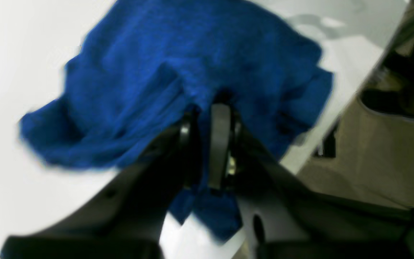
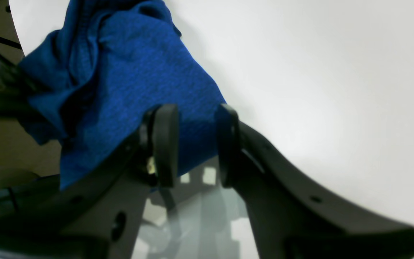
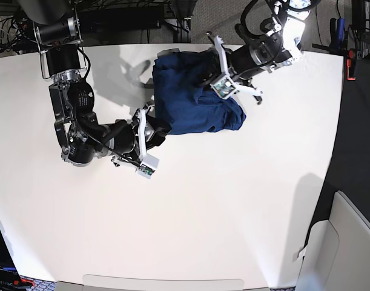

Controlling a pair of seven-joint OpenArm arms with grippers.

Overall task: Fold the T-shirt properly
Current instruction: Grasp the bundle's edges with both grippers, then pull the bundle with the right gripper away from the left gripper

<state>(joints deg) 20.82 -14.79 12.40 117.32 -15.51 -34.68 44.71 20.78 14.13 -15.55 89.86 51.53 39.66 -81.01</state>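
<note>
The dark blue T-shirt [image 3: 194, 106] lies bunched in a heap at the far middle of the white table [image 3: 233, 212]. My left gripper [image 1: 205, 109] is over the heap's right side near the far table edge. Its jaws are nearly together, pinching a fold of T-shirt [image 1: 192, 54] fabric, and a strip hangs below them. In the base view this gripper [image 3: 212, 79] sits on top of the heap. My right gripper [image 2: 196, 111] is at the heap's lower left corner [image 3: 154, 130]. Its jaws stand apart, with the T-shirt [image 2: 138, 64] edge lying between them.
The far table edge [image 1: 336, 118] runs close to the right of the left gripper, with floor beyond it. Cables and equipment [image 3: 124, 18] crowd behind the far edge. A white chair-like object [image 3: 348, 242] stands at the lower right.
</note>
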